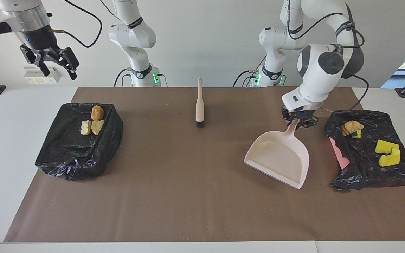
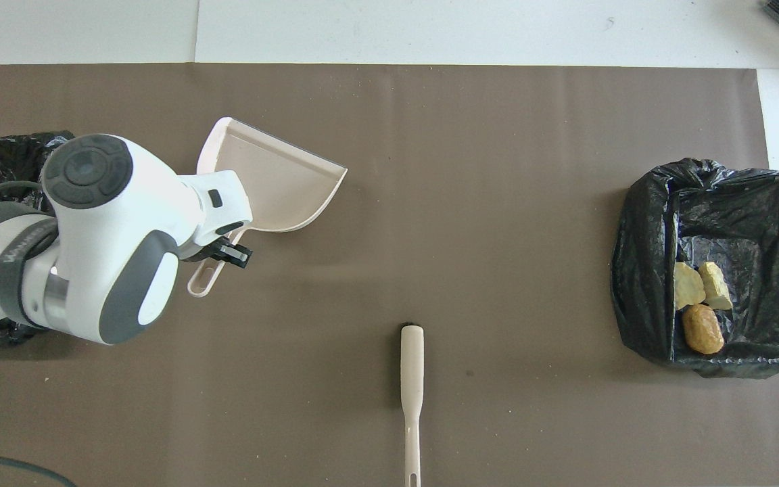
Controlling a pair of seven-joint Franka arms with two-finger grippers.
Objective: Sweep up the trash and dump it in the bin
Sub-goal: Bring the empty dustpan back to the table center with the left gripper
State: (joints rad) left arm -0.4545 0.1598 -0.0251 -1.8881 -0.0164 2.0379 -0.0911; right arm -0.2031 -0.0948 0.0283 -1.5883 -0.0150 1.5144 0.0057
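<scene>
two bins lined with black bags, one at each side of the frame, and the trash sits inside both: yellow sponge pieces and a tan lump at right of the facing view, three bread-like lumps at left. left gripper, right of centre, is clenched on the handle of the pink dustpan, pan tilted over the brown mat. right gripper hangs upper left, jaws released, holding nothing. brush lies top centre.
</scene>
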